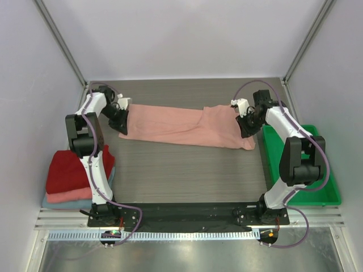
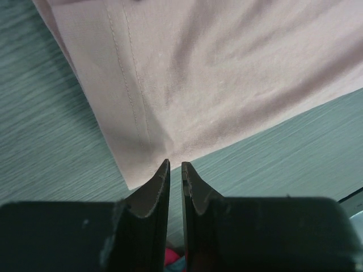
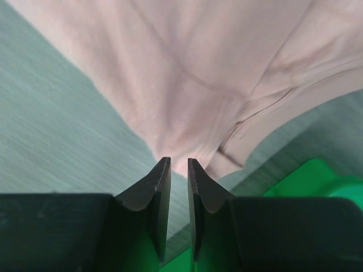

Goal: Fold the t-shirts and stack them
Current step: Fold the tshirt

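Grey wood-grain tabletop (image 1: 187,175) fills a booth of plain white walls (image 1: 187,39) with metal posts in the far corners. None of the cloth carries lettering or a label that can be read; the side facing up is plain. Between the two sets of fingers the dusty-pink t-shirt (image 1: 181,126) lies flat as a long band across the far half of the table. The left gripper (image 2: 176,164) has its fingers a thin slit apart, tips right at the shirt's double-stitched hem corner; whether they nip the cloth I cannot tell. The right gripper (image 3: 179,161) is parted a little wider, with rumpled folds of the shirt's other end just beyond its tips and no cloth showing in the gap. Well back from the left fingers, near that arm's base, are the folded dark red tee (image 1: 76,170), salmon-pink tee (image 1: 62,196) and light-blue tee (image 1: 54,203), stacked. Just outward of the right fingers sits the green tray (image 1: 326,187).
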